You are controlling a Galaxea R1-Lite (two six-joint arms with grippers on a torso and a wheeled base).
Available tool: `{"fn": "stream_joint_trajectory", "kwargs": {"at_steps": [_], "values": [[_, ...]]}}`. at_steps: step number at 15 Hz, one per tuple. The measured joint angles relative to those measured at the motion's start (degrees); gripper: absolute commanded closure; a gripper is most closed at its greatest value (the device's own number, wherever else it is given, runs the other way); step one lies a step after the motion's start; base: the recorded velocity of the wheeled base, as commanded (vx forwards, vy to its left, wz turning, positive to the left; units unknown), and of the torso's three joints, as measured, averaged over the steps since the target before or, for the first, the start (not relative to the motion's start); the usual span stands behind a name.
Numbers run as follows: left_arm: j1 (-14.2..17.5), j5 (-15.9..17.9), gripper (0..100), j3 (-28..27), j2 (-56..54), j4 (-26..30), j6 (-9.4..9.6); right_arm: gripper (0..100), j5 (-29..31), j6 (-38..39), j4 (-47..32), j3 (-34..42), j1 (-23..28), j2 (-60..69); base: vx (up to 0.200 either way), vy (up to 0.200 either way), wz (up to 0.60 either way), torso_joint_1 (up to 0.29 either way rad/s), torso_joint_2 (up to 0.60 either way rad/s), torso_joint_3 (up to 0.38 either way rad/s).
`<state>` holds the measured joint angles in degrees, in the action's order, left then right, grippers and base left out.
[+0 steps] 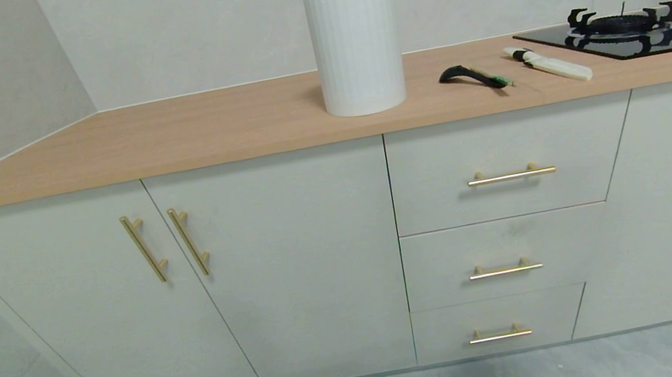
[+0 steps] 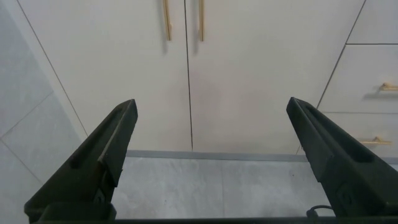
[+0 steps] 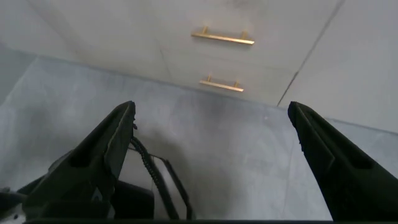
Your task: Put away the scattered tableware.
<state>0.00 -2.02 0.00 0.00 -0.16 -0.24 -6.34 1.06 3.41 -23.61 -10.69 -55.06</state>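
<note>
Your right gripper (image 3: pixel 211 112) low over floor (image 3: pixel 236 155), jaws spread wide, drawer handles (image 3: pixel 222 38) ahead. Your left gripper (image 2: pixel 211 106) also spread wide, facing cabinet doors (image 2: pixel 249 74). Tableware well above both grippers, on countertop (image 1: pixel 163 135): black tool (image 1: pixel 474 75) between white ribbed container (image 1: pixel 356 45) and white knife (image 1: pixel 548 63), knife nearer right gripper's side.

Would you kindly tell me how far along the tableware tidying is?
Nothing looks done: the black utensil and the white utensil lie on the counter, right of the white ribbed holder. Nothing is in hand: left gripper and right gripper hang open, empty, down by the cabinets. Both pieces remain.
</note>
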Motion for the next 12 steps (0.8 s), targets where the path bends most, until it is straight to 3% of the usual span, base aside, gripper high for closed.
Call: {"fn": "stream_joint_trajectory", "kwargs": {"at_steps": [4,12], "values": [[0.0,0.0,0,0.0,0.0,0.0,0.0,0,0.3,0.0,10.8,-4.4,-0.6,-20.0,0.0,0.0,0.0,0.0,0.0,0.0],[0.0,0.0,0,0.0,0.0,0.0,0.02,0,0.4,-0.3,20.2,-18.1,-0.5,-49.7,0.0,0.0,0.0,0.0,0.0,0.0]]}}
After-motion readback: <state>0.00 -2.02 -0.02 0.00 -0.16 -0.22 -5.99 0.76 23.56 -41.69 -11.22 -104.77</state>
